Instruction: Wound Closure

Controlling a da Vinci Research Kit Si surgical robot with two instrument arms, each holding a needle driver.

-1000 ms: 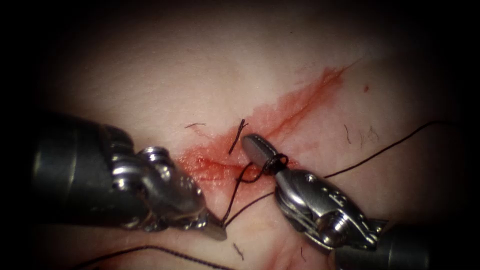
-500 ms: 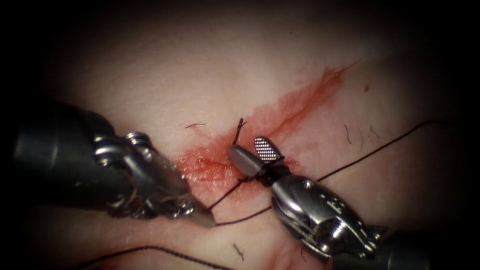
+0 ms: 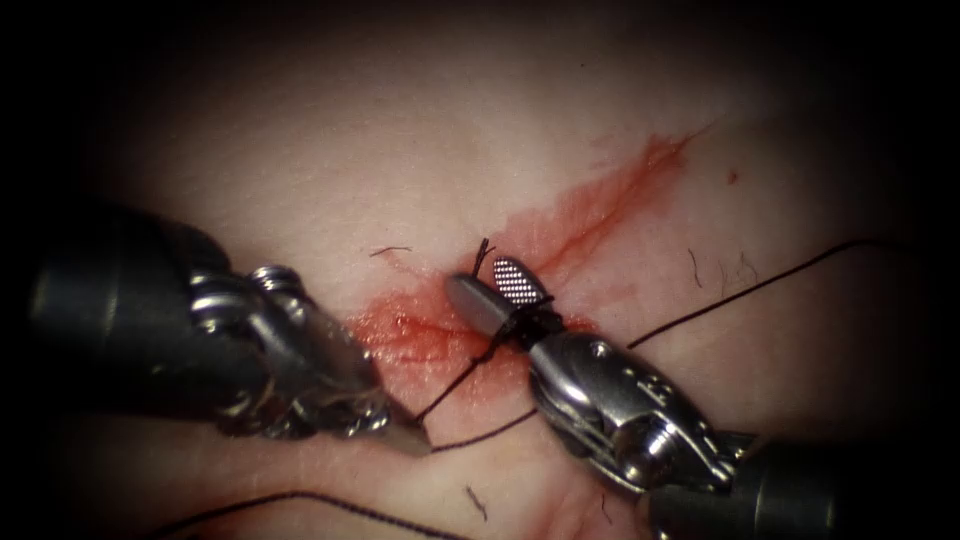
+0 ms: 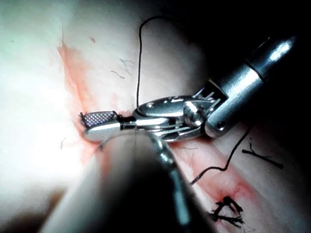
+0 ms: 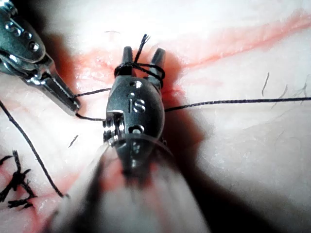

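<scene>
The cut point(image 3: 590, 215) runs as a red line from upper right down to the centre of the tissue. My left tool point(image 3: 412, 440) sits left of the cut, jaws shut on the thread point(image 3: 455, 385), which runs taut up to the cut. My right tool point(image 3: 478, 277) comes in from the lower right with its jaws open and empty. Thread loops point(image 3: 532, 324) are wrapped around the base of its jaws. A short thread tail point(image 3: 482, 254) stands up from the cut between the open jaw tips point(image 5: 142, 42). In the right wrist view the loops point(image 5: 141, 70) circle both jaws.
A long strand point(image 3: 750, 290) leads from my left tool's jaws, under my right tool, to the right edge. Another strand point(image 3: 300, 497) lies along the bottom left. Red fluid point(image 3: 420, 335) stains the tissue around the cut. An earlier knot with cut ends point(image 4: 226, 211) sits on a separate red line.
The right tool opened its jaws and moved up-left toward the short tail, with the loops drawn snug around it. The left tool drew the thread back to the left, then held still.
</scene>
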